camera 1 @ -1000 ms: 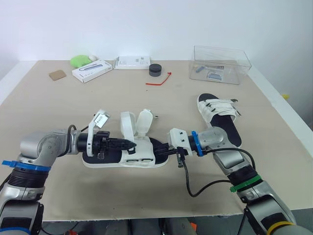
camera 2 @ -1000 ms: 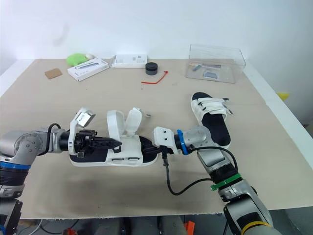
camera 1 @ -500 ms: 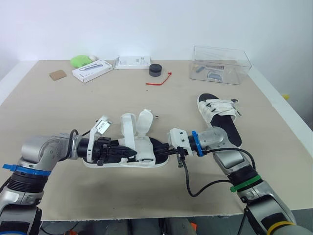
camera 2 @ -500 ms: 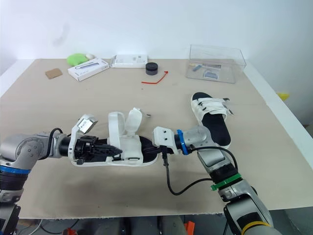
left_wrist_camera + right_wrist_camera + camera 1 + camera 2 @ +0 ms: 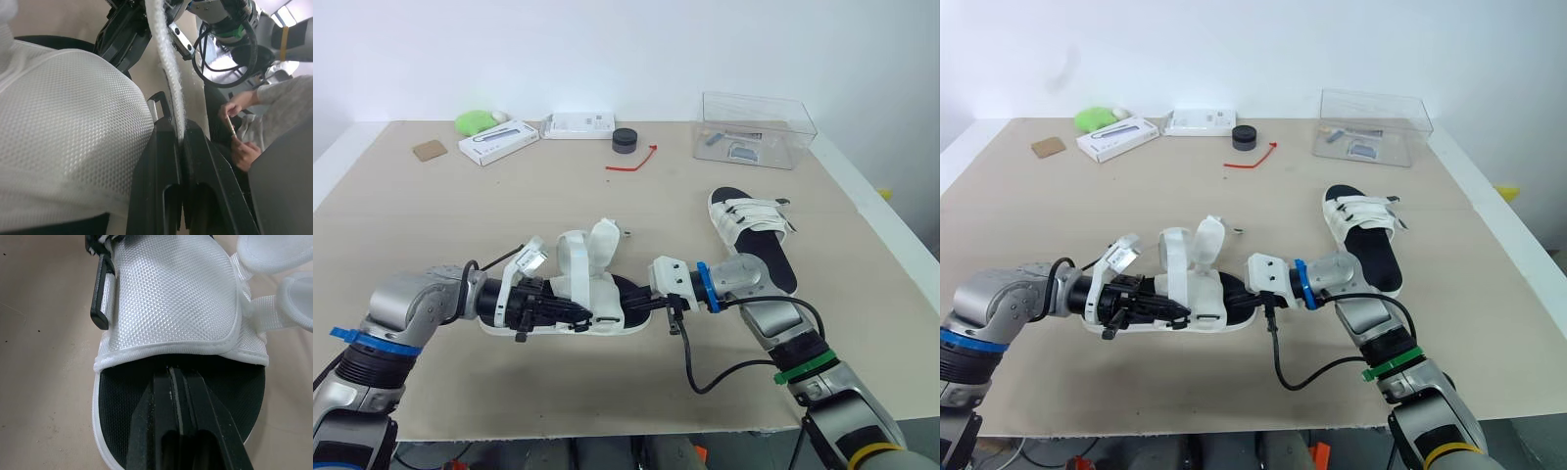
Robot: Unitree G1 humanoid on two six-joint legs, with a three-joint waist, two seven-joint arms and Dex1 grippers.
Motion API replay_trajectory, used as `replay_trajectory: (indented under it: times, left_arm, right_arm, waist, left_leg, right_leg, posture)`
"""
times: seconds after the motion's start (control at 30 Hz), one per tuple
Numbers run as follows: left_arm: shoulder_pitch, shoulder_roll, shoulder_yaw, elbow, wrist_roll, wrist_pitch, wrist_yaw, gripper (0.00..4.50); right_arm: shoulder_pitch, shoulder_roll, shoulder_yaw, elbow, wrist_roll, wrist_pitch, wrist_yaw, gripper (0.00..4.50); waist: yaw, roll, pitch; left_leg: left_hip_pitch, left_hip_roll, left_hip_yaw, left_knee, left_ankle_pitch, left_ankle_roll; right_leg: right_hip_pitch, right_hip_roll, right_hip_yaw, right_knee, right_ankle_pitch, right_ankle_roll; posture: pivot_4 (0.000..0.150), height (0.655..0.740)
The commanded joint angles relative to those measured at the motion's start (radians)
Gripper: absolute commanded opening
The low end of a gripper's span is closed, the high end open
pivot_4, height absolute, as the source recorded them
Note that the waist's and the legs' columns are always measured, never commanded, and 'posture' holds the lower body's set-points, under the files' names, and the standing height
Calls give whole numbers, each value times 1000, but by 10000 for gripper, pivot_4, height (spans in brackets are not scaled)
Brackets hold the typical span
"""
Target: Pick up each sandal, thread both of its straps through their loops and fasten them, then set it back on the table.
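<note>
A white sandal with a black footbed [image 5: 607,305] lies mid-table, its two straps [image 5: 590,245] standing up unfastened. My left gripper [image 5: 576,315] reaches in from the left along the sandal's near side. In the left wrist view it [image 5: 181,131] is shut on the edge of a white strap [image 5: 167,68], beside the mesh upper [image 5: 68,122]. My right gripper [image 5: 177,378] is shut, its fingers lying on the black footbed [image 5: 122,406] just behind the mesh upper [image 5: 171,293]; it [image 5: 632,300] comes in from the right. The second sandal [image 5: 752,235] lies on the right with its straps closed.
A clear plastic box [image 5: 754,127] stands back right. A black round cap [image 5: 625,140], a red cord [image 5: 633,162], two white boxes [image 5: 497,140] [image 5: 579,124], a green object [image 5: 475,120] and a brown square [image 5: 428,150] line the back. A person's hands [image 5: 239,132] show beyond the table.
My left gripper has moved slightly nearer and down, its fingertips staying by the straps, with the wrist rolling. The right arm and the sandal have stayed put.
</note>
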Motion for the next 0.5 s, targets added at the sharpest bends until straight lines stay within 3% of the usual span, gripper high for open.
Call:
replay_trajectory:
  times: [0.03, 0.2, 0.27, 0.37, 0.5]
  left_arm:
    - [29, 11, -17, -50, 17, -11, 6, 495]
    - [47, 2, 14, -47, -6, 28, 40, 495]
    - [50, 1, 19, -58, 7, 3, 51, 5908]
    - [49, 12, 40, -73, -3, -6, 43, 18053]
    - [4, 21, 87, -64, -34, 7, 41, 18053]
  right_arm:
    - [0, -9, 1, 6, -17, 2, -1, 0]
    - [-9, -8, 1, 17, -19, -4, 2, 0]
    - [-10, -8, 1, 19, -19, -7, 4, 0]
    - [-13, -8, 2, 22, -19, -9, 6, 0]
    - [-18, -7, 3, 30, -21, -16, 12, 0]
  waist:
    - [0, 0, 0]
    - [0, 0, 0]
    - [0, 0, 0]
    - [0, 0, 0]
    - [0, 0, 0]
  left_leg:
    - [0, 0, 0, 0, 0, 0]
    - [0, 0, 0, 0, 0, 0]
    - [0, 0, 0, 0, 0, 0]
    - [0, 0, 0, 0, 0, 0]
    - [0, 0, 0, 0, 0, 0]
  right_leg:
    - [0, 0, 0, 0, 0, 0]
    - [0, 0, 0, 0, 0, 0]
    - [0, 0, 0, 0, 0, 0]
    - [0, 0, 0, 0, 0, 0]
    - [0, 0, 0, 0, 0, 0]
  posture:
    - [1500, 7400]
    - [1500, 7400]
    - [1500, 7400]
    - [1500, 7400]
    - [1500, 7400]
